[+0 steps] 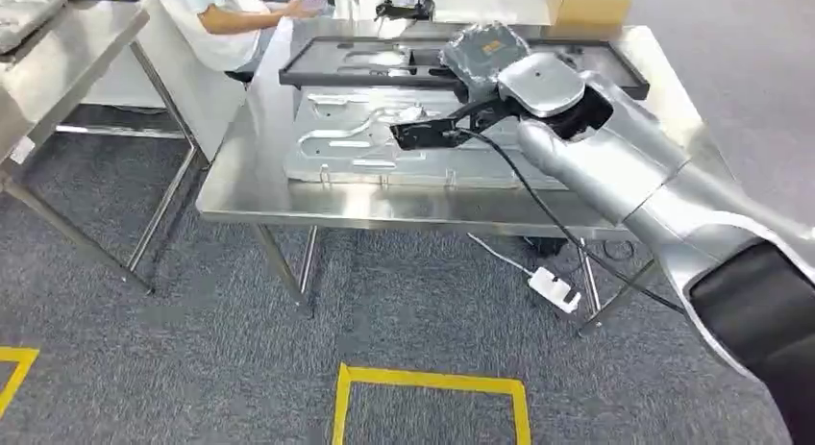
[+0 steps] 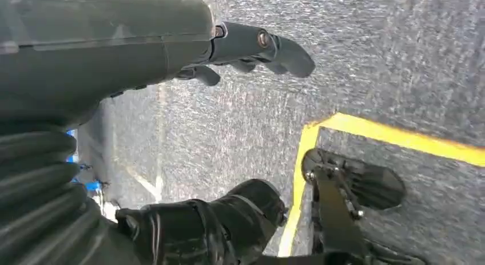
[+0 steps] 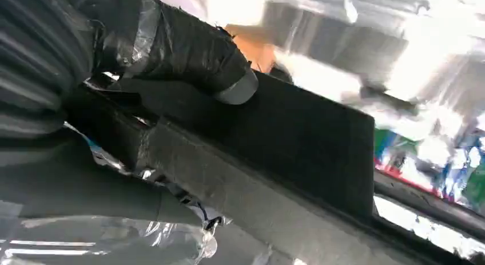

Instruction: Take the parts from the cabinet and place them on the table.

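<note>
The right arm reaches forward from the lower right across the steel tabletop, its wrist turned so the right hand sits at the near rail of a long black frame lying across the far half of the tabletop. In the right wrist view the right hand shows its thick taped thumb pressed down on the flat dark face of the black frame, with the fingers hidden beneath the rail, so the hand is gripping the frame. A pressed metal panel lies flat on the tabletop just in front of the frame, nearer the robot, and a black cable runs from the wrist over the tabletop's edge back toward the right forearm, above a white power strip on the grey carpet. A person in a white top sits at the far left corner of the tabletop. A cardboard box stands beyond the far right end. The left wrist view looks down at the carpet, where the left hand hangs with its dark fingers loosely extended and holding nothing, above a yellow floor line.
</note>
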Controlling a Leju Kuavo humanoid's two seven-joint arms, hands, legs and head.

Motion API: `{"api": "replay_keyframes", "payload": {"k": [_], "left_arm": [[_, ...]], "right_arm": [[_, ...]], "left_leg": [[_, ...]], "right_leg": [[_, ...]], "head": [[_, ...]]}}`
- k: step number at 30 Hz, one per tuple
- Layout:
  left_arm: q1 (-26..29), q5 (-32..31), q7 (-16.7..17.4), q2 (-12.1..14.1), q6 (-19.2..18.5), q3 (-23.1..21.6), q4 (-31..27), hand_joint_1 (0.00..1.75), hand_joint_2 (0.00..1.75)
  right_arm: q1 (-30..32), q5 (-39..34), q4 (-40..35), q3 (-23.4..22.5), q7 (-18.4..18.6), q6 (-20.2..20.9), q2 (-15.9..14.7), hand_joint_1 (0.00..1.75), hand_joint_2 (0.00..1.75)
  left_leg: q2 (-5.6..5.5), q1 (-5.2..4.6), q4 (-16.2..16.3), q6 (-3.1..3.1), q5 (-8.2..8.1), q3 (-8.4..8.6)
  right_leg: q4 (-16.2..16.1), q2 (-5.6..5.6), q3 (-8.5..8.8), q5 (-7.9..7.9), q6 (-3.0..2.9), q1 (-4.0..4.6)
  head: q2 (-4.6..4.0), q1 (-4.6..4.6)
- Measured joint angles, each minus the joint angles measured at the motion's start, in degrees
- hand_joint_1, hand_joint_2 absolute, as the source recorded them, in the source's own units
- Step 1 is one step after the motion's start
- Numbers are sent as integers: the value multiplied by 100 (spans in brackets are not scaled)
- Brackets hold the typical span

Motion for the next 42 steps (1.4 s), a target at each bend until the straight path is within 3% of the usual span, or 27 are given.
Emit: {"api": "replay_keyframes", "payload": {"k": [3,5,7,8,9,10,11,13,15,17,19,20,22,24,25,26,27,28,30,32,35,37,38,39,40,41,42], "left_arm": [[-17,-4,-4,13,-42,-2,0,0,175],[-23,-4,-4,2,-55,-4,0,0,175],[-18,-4,-4,2,-55,-7,0,0,175],[-10,-4,-4,2,-55,-7,0,0,175],[-5,-4,-4,2,-55,-7,0,0,175],[3,-4,-4,2,-55,-9,0,0,175],[11,-4,-4,2,-55,-9,0,0,175],[48,-4,-4,22,-52,-9,13,0,175],[39,-4,-4,24,-55,-9,15,0,175],[19,-4,-4,17,-57,-9,15,0,175],[7,-4,-4,15,-57,-11,15,0,175],[3,-4,-4,18,-59,-11,15,0,175],[-16,-4,-4,20,-57,-11,15,0,175],[-13,-5,-7,17,-68,-11,15,0,175],[-5,-7,-4,17,-72,-11,15,0,175],[4,-7,-4,11,-90,-11,15,0,175],[6,-4,-4,4,-94,-11,15,0,175],[36,-2,0,4,-92,-11,18,0,175],[-32,2,15,0,-74,-11,17,0,175],[-29,28,50,0,-48,-11,17,0,175],[-34,50,61,-13,-15,-11,17,0,175],[-35,160,-27,-11,-7,-11,17,0,175],[-33,203,-64,-11,-4,-11,17,0,175],[-31,238,-83,-13,-2,-11,17,0,175],[-25,243,-98,-13,2,-11,17,0,175],[-24,245,-101,-13,4,-11,17,0,175],[-23,249,-107,-13,11,-11,17,0,175]], "right_arm": [[0,-4,-46,0,18,9,-24,175,175],[-15,-4,-54,0,46,9,-33,175,175],[22,-6,-55,0,42,11,-33,175,175],[55,-6,-55,0,42,11,-33,175,175],[73,-6,-55,0,35,11,-33,175,175],[78,-6,-55,0,37,11,-33,175,175],[73,-6,-57,0,37,11,-33,175,175],[75,-6,-57,0,37,15,-46,175,175],[85,-9,-68,0,28,24,-39,175,175],[61,-9,-76,0,31,24,-41,175,175],[29,-9,-85,0,37,22,-57,175,175],[16,-9,-85,0,42,24,-63,175,175],[58,-9,-85,0,37,26,-63,175,175],[97,-9,-85,0,37,35,-74,175,175],[99,-9,-85,0,37,37,-76,175,175],[98,-9,-85,0,39,39,-76,175,175],[100,-17,-85,0,42,39,-79,175,175],[128,-24,-83,0,42,42,-81,175,175],[163,-33,-105,0,26,31,-76,175,175],[189,-39,-127,0,13,17,-68,175,175],[186,-31,-131,0,13,4,-74,175,175],[226,-30,-131,0,-64,-4,-70,175,175],[282,-28,-129,0,-118,-11,-68,175,175],[339,-31,-129,0,-140,-20,-63,175,175],[385,-33,-125,0,-160,-35,-57,175,175],[408,-37,-125,0,-177,-53,-48,175,175],[413,-37,-125,0,-179,-63,-39,175,175]], "left_leg": [[20,17,265,-61,26,-73],[29,29,1026,-100,-46,-549],[30,36,1634,-136,-442,-1042],[30,36,1709,-136,-592,-1209],[30,36,1566,-125,-588,-1267],[30,34,1268,-118,-441,-1242],[29,27,855,-76,-123,-1168],[22,-43,3,43,964,-1100],[8,-96,8,86,840,-991],[22,-88,-40,181,786,-854],[27,-55,-98,226,717,-691],[38,-51,-97,247,652,-631],[35,-50,-97,240,511,-487],[8,-37,-87,216,348,-298],[-10,-25,-75,202,258,-188],[-28,-7,-57,183,148,-64],[-34,1,-47,157,43,43],[-46,-6,-42,117,-61,66],[-64,-14,-22,36,-178,147],[-55,3,10,-35,-132,164],[-10,19,964,-111,7,-399],[-4,31,1545,-157,-377,-880],[0,31,1665,-165,-662,-1075],[5,31,1606,-164,-744,-1160],[8,31,1396,-162,-631,-1170],[10,31,1044,-149,-322,-1122],[12,30,602,-122,144,-1041]], "right_leg": [[-29,14,173,-97,-151,-18],[-31,14,253,-185,-207,-17],[-31,33,375,-303,-211,-9],[-31,41,468,-379,-210,-3],[-31,48,567,-456,-206,3],[-31,52,673,-531,-202,12],[-31,51,782,-611,-194,25],[-17,63,942,-754,-166,38],[-46,95,1022,-903,-70,25],[62,92,1086,-852,-44,44],[594,46,796,-799,2,21],[1033,42,500,-831,23,12],[1624,33,-24,-1196,75,-27],[1603,22,-296,-1471,123,-57],[1353,17,-307,-1397,134,-63],[921,12,-262,-1088,147,-63],[476,-2,-205,-617,146,-63],[25,-33,-186,190,133,-66],[44,-10,-150,108,25,-3],[29,-12,-124,62,-81,9],[-44,-11,90,-36,-176,-43],[-48,3,190,-144,-194,-43],[-48,19,270,-215,-189,-42],[-48,31,348,-275,-186,-41],[-46,37,433,-341,-181,-40],[-42,40,520,-407,-170,-37],[-38,40,608,-472,-158,-34]], "head": [[-2,15],[-2,-15],[-2,-17],[-2,-17],[-2,-18],[-2,-15],[-2,-17],[-2,-7],[-2,-11],[-2,-26],[-2,-11],[-2,-13],[-2,-15],[-2,-13],[-2,-9],[-2,-11],[-2,-4],[-2,19],[0,7],[0,9],[-2,-18],[-2,-15],[-2,-11],[-2,-15],[-2,-11],[-2,-15],[-2,-11]]}}
